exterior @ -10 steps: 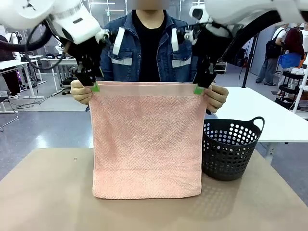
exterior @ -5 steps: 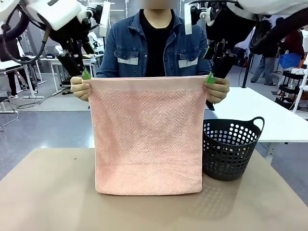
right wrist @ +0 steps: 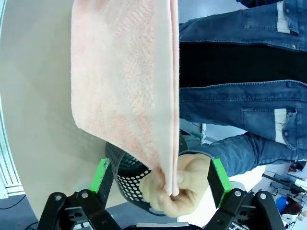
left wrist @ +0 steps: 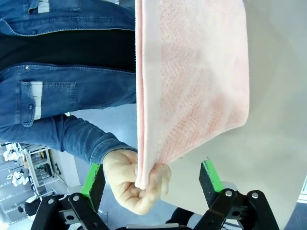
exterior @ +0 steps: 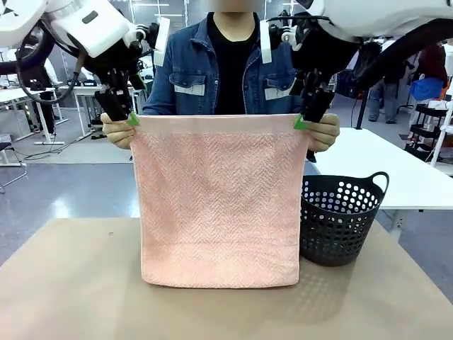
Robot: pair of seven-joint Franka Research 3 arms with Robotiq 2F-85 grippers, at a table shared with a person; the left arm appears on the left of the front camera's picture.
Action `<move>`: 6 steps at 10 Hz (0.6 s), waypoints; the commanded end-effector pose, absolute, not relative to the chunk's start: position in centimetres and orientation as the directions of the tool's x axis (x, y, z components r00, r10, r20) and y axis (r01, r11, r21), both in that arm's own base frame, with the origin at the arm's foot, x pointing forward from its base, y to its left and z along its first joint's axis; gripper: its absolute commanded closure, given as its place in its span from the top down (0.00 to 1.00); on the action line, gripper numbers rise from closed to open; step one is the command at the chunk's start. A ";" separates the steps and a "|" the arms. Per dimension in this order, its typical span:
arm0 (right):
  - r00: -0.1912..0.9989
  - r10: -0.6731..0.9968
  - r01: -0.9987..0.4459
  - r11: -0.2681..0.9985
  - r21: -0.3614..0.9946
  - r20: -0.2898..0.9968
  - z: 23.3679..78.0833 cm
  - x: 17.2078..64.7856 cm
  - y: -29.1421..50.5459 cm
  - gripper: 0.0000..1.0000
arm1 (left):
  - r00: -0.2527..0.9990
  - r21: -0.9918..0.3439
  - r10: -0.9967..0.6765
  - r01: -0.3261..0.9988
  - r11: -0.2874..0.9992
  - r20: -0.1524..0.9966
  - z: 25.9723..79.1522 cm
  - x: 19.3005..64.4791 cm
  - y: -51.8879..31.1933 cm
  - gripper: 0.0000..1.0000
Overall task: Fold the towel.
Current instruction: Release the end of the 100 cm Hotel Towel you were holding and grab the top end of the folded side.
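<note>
Towel (exterior: 219, 202) hangs flat over the table (exterior: 71, 283), top corners clenched in the person's hands (exterior: 117, 131). Left gripper (exterior: 126, 115) and right gripper (exterior: 306, 117) stand wide apart, 1 astride each corner, holding nothing. Risk: closing now nips those hands, or catches too little hem and slips.

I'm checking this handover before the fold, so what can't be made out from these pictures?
- Front view: the towel hides the left edge of the basket.
- Front view: whether the towel's bottom hem touches the table cannot be told.
- Left wrist view: within the left gripper, one hand wraps the towel's corner, hiding it.
- Right wrist view: within the right gripper, the other hand hides that corner.
</note>
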State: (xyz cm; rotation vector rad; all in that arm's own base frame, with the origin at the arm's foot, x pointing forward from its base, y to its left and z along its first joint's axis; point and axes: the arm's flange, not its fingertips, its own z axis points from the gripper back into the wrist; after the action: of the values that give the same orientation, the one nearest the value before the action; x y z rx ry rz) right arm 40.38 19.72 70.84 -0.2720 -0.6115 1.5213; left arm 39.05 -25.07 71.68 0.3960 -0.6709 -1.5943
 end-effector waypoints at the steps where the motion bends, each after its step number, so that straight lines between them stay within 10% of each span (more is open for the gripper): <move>1: -0.070 0.982 -0.854 0.031 -0.520 0.173 71.3 43.1 20.3 1.00 | -0.134 0.602 -0.985 0.797 -0.041 0.111 72.3 40.9 -25.8 1.00; 6: -0.024 0.982 -0.910 0.056 -0.412 0.185 68.5 48.0 21.0 1.00 | -0.095 0.472 -0.992 0.880 -0.043 0.086 69.1 46.1 -27.3 1.00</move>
State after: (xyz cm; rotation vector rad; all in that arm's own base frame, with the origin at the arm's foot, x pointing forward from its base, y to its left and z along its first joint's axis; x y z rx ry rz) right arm 47.67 21.20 67.78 -0.2144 -0.5076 1.5193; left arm 45.27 -26.94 68.23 0.3149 -0.5109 -1.6073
